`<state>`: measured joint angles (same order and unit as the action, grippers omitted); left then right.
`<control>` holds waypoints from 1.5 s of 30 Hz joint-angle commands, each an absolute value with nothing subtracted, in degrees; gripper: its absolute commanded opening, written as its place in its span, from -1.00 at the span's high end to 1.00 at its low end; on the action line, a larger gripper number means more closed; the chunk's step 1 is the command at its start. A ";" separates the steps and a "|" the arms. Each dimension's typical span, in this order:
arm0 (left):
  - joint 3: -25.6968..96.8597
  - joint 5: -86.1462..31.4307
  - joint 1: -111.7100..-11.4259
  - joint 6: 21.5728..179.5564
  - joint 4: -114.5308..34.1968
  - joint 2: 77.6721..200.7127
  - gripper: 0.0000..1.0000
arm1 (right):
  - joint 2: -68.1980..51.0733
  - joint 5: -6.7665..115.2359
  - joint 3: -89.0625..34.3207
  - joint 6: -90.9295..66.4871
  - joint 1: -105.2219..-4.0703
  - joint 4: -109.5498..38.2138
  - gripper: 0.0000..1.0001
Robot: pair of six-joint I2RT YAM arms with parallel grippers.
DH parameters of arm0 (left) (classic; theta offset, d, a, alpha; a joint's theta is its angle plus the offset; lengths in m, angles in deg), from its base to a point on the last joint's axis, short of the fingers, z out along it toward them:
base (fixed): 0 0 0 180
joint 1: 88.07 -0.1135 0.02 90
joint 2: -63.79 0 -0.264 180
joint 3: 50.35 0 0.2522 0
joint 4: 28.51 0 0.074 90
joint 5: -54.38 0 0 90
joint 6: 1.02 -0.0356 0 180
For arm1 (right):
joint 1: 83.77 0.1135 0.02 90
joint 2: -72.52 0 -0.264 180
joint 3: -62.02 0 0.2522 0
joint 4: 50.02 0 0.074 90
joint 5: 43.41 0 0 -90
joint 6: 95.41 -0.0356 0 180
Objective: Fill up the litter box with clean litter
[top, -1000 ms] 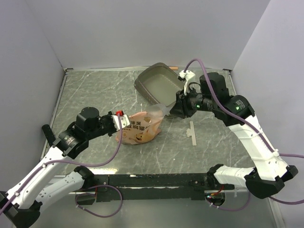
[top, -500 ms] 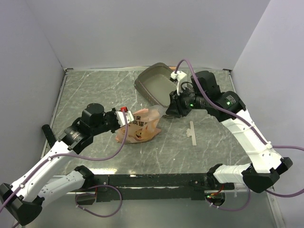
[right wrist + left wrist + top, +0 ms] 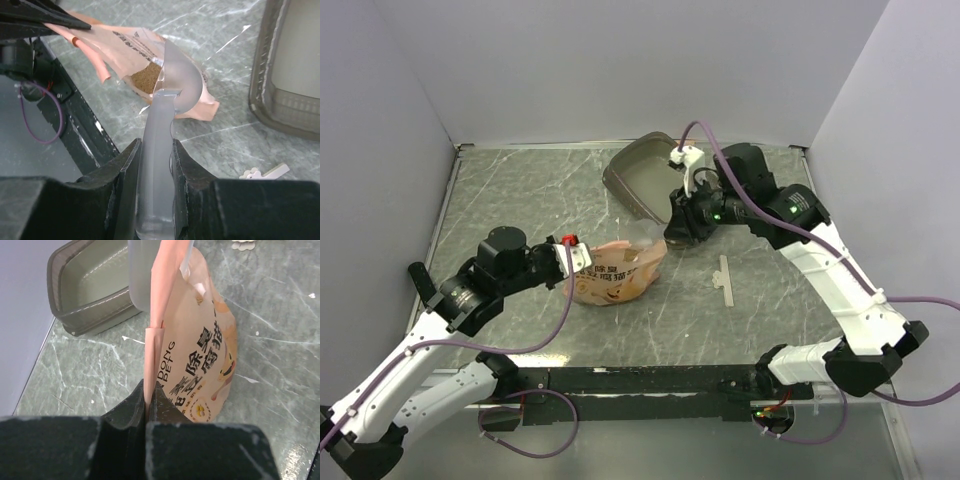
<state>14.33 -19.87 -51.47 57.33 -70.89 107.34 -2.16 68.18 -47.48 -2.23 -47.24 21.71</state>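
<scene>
The grey-brown litter box (image 3: 638,172) stands at the back of the table; it also shows in the left wrist view (image 3: 85,285) and the right wrist view (image 3: 295,75), its floor smooth and pale. An orange-pink printed bag (image 3: 615,275) lies in front of it. My left gripper (image 3: 570,255) is shut on the bag's left edge. My right gripper (image 3: 675,225) is shut on the handle of a translucent scoop (image 3: 175,80), whose bowl sits at the bag's open mouth. Tan litter (image 3: 142,80) shows inside the bag.
A small white scalloped strip (image 3: 724,280) lies on the marbled table right of the bag. The black rail (image 3: 650,380) with the arm bases runs along the near edge. Grey walls close off the left, back and right.
My right gripper has moved left with the scoop, bringing its bowl to the bag's mouth. My left gripper rose, then drew back to the left, and the bag now lies lower and flatter.
</scene>
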 commanded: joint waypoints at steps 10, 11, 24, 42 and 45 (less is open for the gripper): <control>16.94 -17.69 -51.24 57.96 -66.26 105.71 0.98 | 1.58 65.06 -41.83 -1.80 -42.90 21.66 1.00; 17.02 -17.60 -51.24 58.05 -66.26 105.80 0.98 | 2.46 63.57 -41.74 -1.98 -42.82 21.48 1.00; 17.81 -18.48 -51.15 58.49 -64.95 107.12 0.98 | 4.23 65.93 -42.53 -0.48 -42.82 27.37 1.00; 19.40 -20.24 -50.89 57.08 -61.87 108.35 0.99 | 4.76 63.91 -42.79 0.13 -38.86 33.17 1.00; 19.31 -20.33 -50.71 57.08 -60.55 108.35 0.98 | 3.44 64.69 -41.39 -0.05 -38.16 31.15 1.00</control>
